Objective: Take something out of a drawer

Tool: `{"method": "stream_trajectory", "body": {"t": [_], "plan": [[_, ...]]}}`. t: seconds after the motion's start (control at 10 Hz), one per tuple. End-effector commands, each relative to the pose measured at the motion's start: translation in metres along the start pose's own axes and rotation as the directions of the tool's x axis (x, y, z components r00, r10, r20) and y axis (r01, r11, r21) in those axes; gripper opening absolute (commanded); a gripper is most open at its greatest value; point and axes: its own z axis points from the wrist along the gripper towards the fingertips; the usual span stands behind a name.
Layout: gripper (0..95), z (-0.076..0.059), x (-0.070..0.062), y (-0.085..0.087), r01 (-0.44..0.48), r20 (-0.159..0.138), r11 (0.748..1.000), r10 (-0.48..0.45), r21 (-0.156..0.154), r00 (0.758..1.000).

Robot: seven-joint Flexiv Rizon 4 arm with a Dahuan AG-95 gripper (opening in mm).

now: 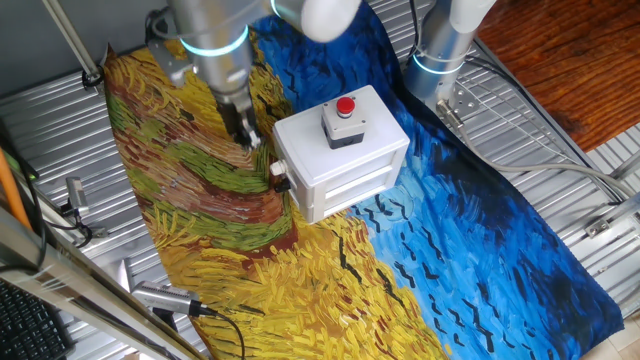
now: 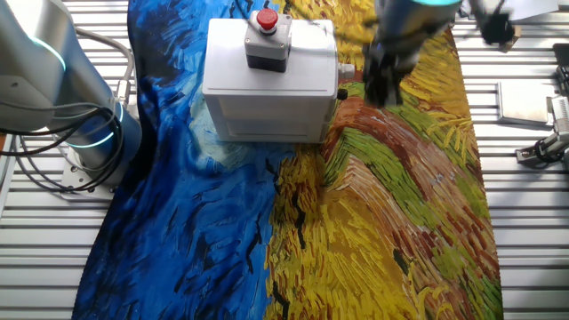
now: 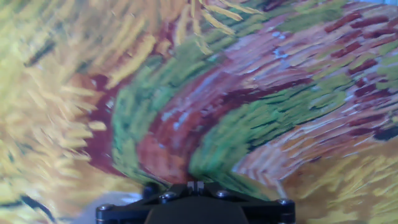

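The white box (image 1: 345,160) stands on the painted cloth, with a red button (image 1: 346,107) on top. The drawer's side faces my gripper; its small dark knob (image 1: 278,172) shows at the box's corner, and the drawer looks closed. In the other fixed view the box (image 2: 267,93) has the knob (image 2: 342,92) on its right side. My gripper (image 1: 249,138) hangs over the cloth a little away from the knob, fingers together and empty; it also shows in the other fixed view (image 2: 380,92). The hand view shows the gripper (image 3: 196,185) above blurred cloth only. The wooden block is hidden.
The painted cloth (image 1: 250,260) covers the metal table. A second arm's base (image 1: 440,50) stands behind the box, with cables beside it. Small tools lie at the table's edges (image 1: 165,298) (image 2: 542,151).
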Motion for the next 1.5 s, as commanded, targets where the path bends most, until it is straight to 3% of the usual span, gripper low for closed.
{"method": "stream_trajectory", "body": {"t": [0.1, 0.3, 0.5, 0.8, 1.0, 1.1, 1.5], "plan": [[0.0, 0.004, -0.005, 0.033, -0.127, 0.012, 0.992, 0.127, -0.017, 0.992], [0.0, 0.005, -0.006, 0.051, -0.161, 0.015, 0.987, 0.161, -0.013, 0.987], [0.0, 0.006, -0.007, 0.051, -0.119, 0.022, 0.993, 0.119, 0.004, 0.993], [0.0, 0.006, -0.007, 0.051, -0.06, 0.002, 0.998, 0.06, -0.006, 0.998], [38.0, 0.006, -0.007, 0.051, -0.073, -0.011, 0.997, 0.073, -0.015, 0.997], [38.0, 0.004, -0.006, 0.05, -0.074, -0.013, 0.997, 0.074, -0.03, 0.997], [38.0, 0.003, -0.005, 0.049, -0.063, -0.03, 0.997, 0.062, -0.033, 0.998]]}}
